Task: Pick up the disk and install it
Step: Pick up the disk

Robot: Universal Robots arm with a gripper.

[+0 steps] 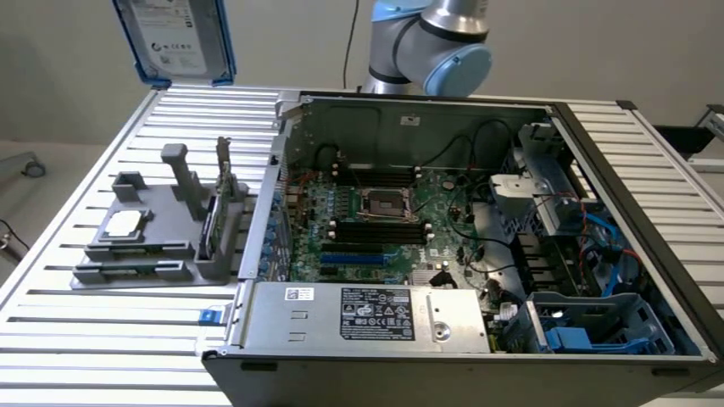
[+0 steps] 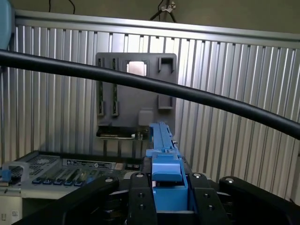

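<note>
The flat silver-grey hard disk (image 1: 172,36) with its white label, framed in a blue plastic carrier, hangs in the air above the far corner of the ribbed aluminium table (image 1: 91,339) at the exterior view's left, against a pale wall. Beneath it sits a grey plastic fixture (image 1: 153,242); beside that lies an open black computer case (image 1: 453,212). The disk stands nearly upright, label facing the camera. The black gripper (image 2: 164,190) clamps the carrier's edge (image 2: 161,140) between its fingers (image 2: 138,194), and the grey-and-blue robot arm (image 1: 436,38) rises behind the case.
</note>
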